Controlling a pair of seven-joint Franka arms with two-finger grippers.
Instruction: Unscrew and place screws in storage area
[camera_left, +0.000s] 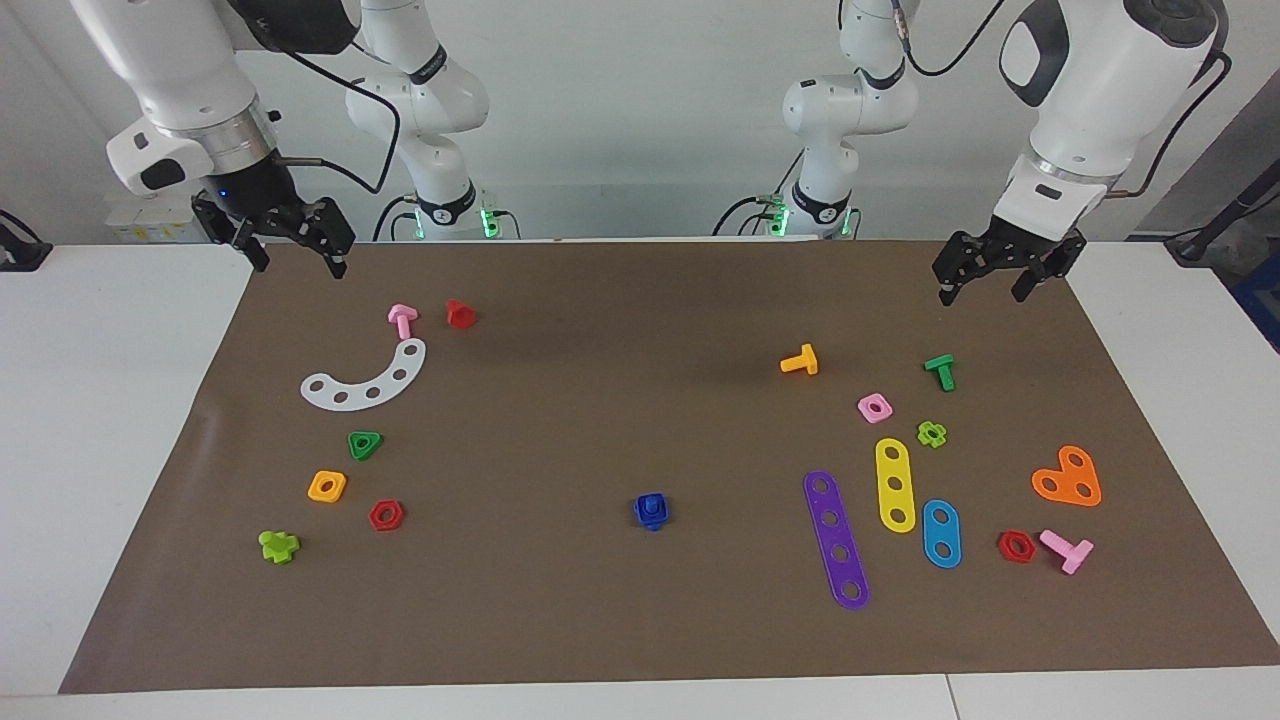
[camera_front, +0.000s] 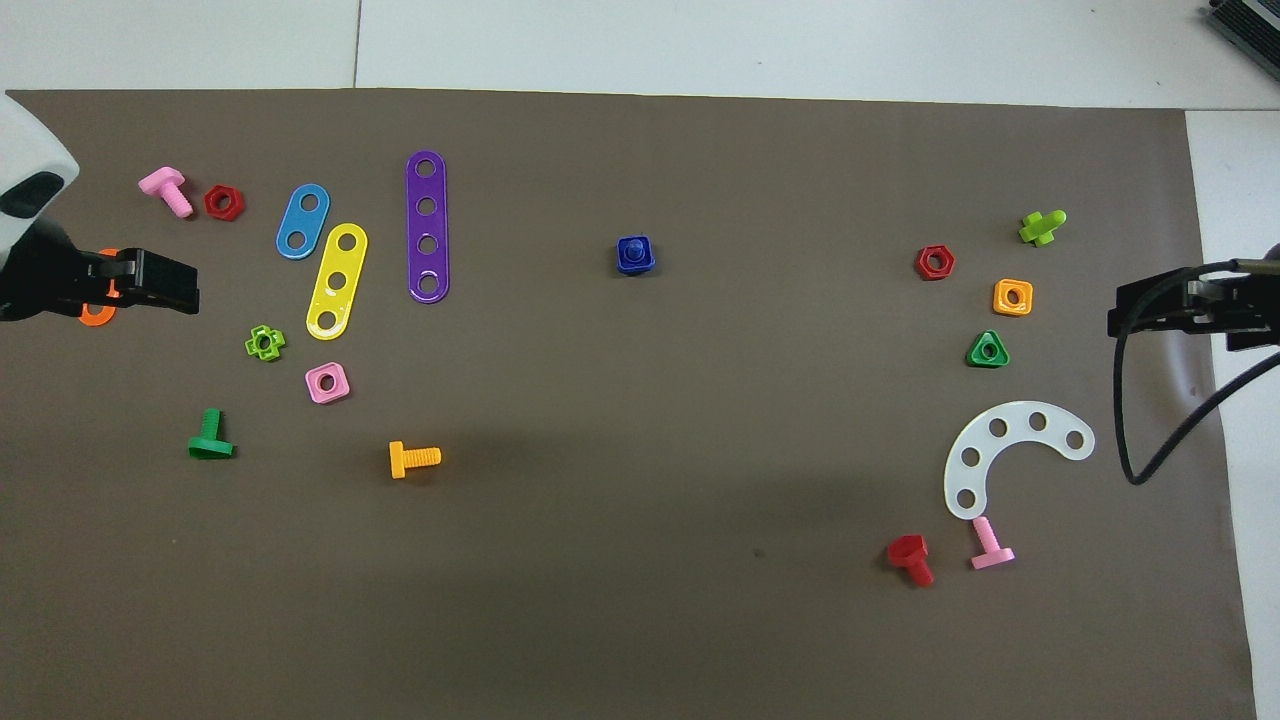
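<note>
The blue screw (camera_left: 651, 511), upright in its nut, stands mid-table, roughly equidistant from the open, empty left gripper (camera_left: 985, 283) and right gripper (camera_left: 295, 252).

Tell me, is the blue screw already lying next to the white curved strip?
No, the blue screw stands alone in its blue nut mid-mat, well apart from the white curved strip toward the right arm's end.

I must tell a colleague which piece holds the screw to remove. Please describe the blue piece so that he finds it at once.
Start from the brown paper mat. Near its middle, between the long purple strip and the red hexagon nut, one dark blue screw-and-nut piece stands alone. Nothing lies beside it, and it is the only dark blue part; the other blue piece is a flat light blue strip.
</note>
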